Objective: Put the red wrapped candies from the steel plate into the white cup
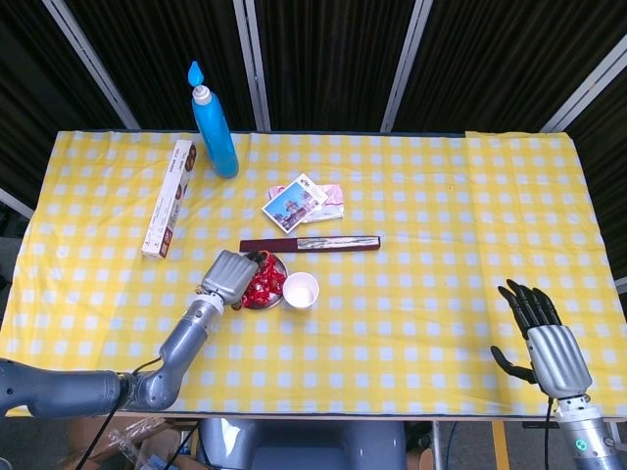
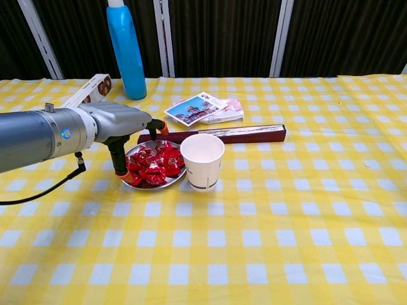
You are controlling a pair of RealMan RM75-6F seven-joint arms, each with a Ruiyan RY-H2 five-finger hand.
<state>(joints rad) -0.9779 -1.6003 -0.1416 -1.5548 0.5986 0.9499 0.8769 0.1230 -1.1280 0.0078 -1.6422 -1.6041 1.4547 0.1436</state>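
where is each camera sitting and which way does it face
Head view: high above the near table edge, looking down on the whole yellow checked table; both arms show, left hand over the plate, right hand at bottom right.
Chest view: low at the near edge, looking across toward the dark curtain; only the left arm and hand show.
Shared: plate, cup, candies, blue bottle.

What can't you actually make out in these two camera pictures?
- Whether the left hand grips a candy: head view, the hand covers the left side of the steel plate; chest view, its fingertips sit at the plate's rim.
- Inside of the white cup: looks empty, though the bottom is hard to read.
- Right hand: absent from the chest view.
- Print on the long box: too small.
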